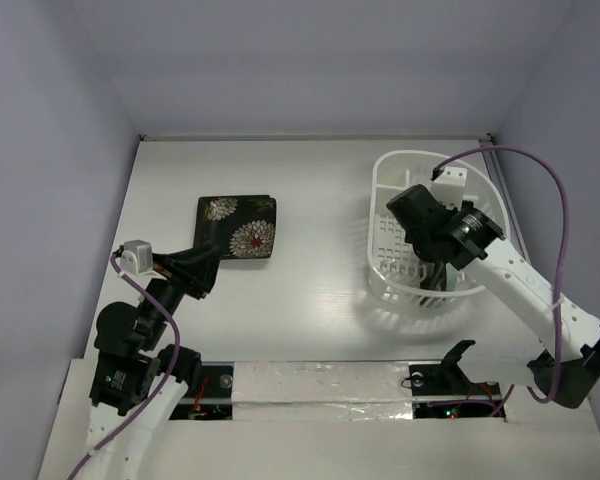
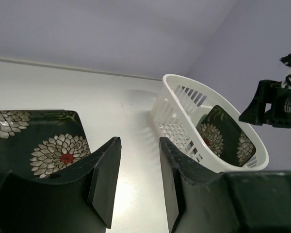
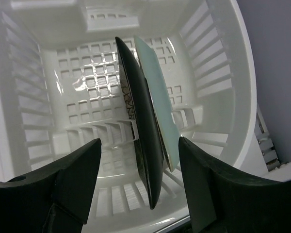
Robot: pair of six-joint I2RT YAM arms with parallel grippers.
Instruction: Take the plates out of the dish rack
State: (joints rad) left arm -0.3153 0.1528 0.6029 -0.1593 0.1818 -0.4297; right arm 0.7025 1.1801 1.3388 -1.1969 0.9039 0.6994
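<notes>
White plastic made up the dish rack (image 1: 380, 260), an oval basket with slotted sides and a grid floor. It sat on the right half of the pale counter (image 1: 320, 200), toward the far wall. Two plates stood on edge inside it, close together and leaning a little. One was a black flowered plate (image 3: 146, 160) with a white-and-red pattern, and a mint-green plate (image 3: 153, 82) lay close against its back. The right pincer (image 3: 138, 145) hung down into the rack from above with its jaws wide. One finger (image 3: 72, 174) stood on either side of the pair, and white rack showed between each finger and the plates — so it gripped nothing.

Well apart from the rack, on the left half of the counter, a second flowered plate (image 1: 237, 227) lay flat and face up. It was black and square with rounded corners. The left pincer (image 1: 202, 268) was low at that plate's near edge, pointing across the counter. In the left wrist view its jaws stood partly apart with only bare counter in the gap — nothing was held. The plate lay beside and beyond the left-hand finger (image 2: 104, 179); whether it touched that finger could not be told. The same view showed the rack farther to the right. The patterned face of the plate inside it was turned toward the camera, and the right arm (image 2: 274, 104) was above the rim.
</notes>
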